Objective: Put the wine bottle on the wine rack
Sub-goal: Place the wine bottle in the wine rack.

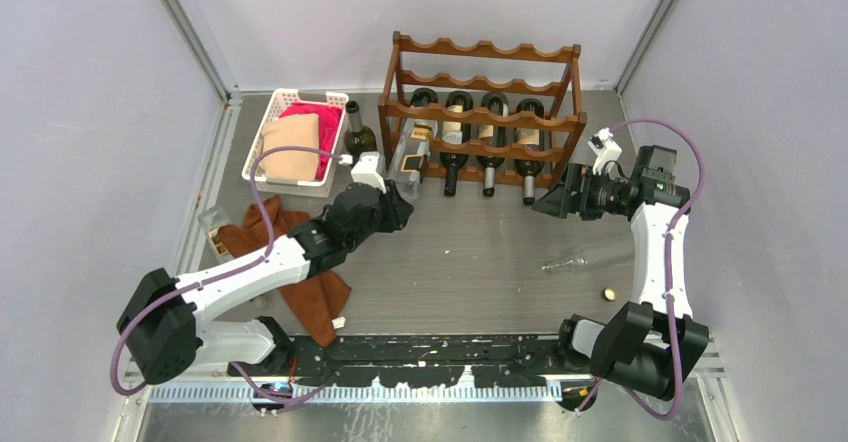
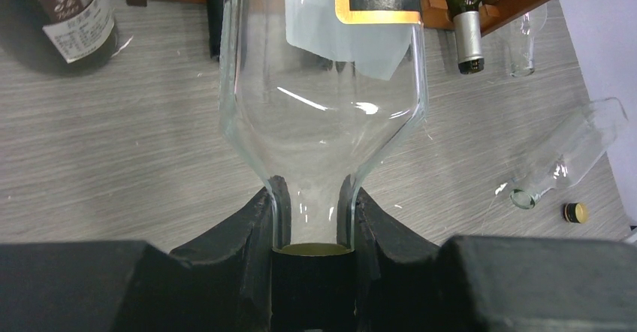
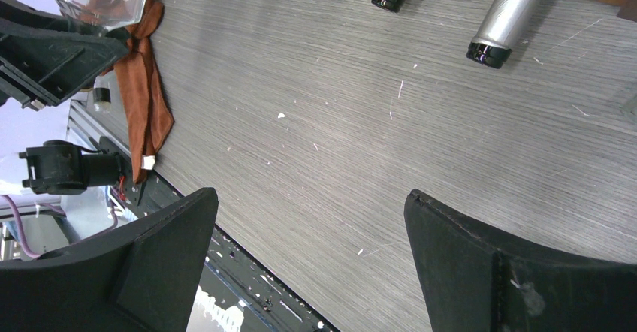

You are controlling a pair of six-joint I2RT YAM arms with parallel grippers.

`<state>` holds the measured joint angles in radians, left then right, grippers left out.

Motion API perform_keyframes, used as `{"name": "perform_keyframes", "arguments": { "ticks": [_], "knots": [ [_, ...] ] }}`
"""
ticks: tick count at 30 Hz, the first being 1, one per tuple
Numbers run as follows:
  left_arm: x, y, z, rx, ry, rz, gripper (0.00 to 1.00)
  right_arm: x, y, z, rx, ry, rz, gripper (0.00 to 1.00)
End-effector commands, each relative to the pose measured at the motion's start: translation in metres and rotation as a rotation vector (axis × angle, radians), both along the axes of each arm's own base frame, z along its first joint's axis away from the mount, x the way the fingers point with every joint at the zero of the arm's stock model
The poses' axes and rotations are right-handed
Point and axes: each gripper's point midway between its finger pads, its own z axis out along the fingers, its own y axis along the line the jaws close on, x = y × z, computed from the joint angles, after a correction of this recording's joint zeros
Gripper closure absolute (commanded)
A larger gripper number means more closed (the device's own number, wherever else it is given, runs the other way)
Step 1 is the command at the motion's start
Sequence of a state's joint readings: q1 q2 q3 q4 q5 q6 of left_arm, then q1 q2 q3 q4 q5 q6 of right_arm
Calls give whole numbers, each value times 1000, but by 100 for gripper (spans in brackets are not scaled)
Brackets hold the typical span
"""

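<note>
My left gripper (image 1: 397,205) is shut on the neck of a clear, empty wine bottle (image 1: 409,154) with a black and gold label. The bottle's body points toward the lower left end of the dark wooden wine rack (image 1: 485,50). In the left wrist view the wine bottle (image 2: 323,84) fills the middle, its neck pinched in the left gripper (image 2: 314,219) above a black cap. Four dark bottles lie in the rack beside it. My right gripper (image 1: 553,202) hangs open and empty by the rack's lower right end. The wrist view shows the right gripper (image 3: 312,197) over bare table.
A white basket (image 1: 266,122) of cloths stands at the back left, a dark green bottle (image 1: 358,134) upright beside it. A brown cloth (image 1: 300,272) and a small glass bottle (image 1: 213,232) lie at the left. Another clear bottle (image 1: 580,259) and a cap (image 1: 607,293) lie at the right.
</note>
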<state>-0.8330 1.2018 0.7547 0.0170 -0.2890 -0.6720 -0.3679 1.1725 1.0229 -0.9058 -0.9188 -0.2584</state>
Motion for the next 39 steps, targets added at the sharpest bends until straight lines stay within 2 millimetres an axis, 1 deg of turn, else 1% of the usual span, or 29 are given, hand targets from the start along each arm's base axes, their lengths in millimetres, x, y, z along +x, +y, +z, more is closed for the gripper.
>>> {"name": "perform_keyframes", "arguments": {
  "ticks": [1, 7, 16, 24, 33, 39],
  "knots": [
    [40, -19, 118, -190, -306, 48, 100, 7, -1, 19, -17, -82, 13, 0],
    [57, -24, 120, -127, -337, 66, 100, 7, -1, 18, -18, -81, 12, 0],
    [84, -20, 125, -97, -339, 112, 100, 6, 0, 19, -18, -84, 15, 0],
    [105, -25, 132, -60, -367, 128, 100, 6, 0, 19, -17, -83, 16, 0],
    [130, -24, 133, 32, -392, 173, 100, 5, 3, 19, -11, -85, 25, 0],
    [142, -28, 136, 48, -400, 178, 100, 4, 5, 19, -7, -89, 30, 0]
  ]
}}
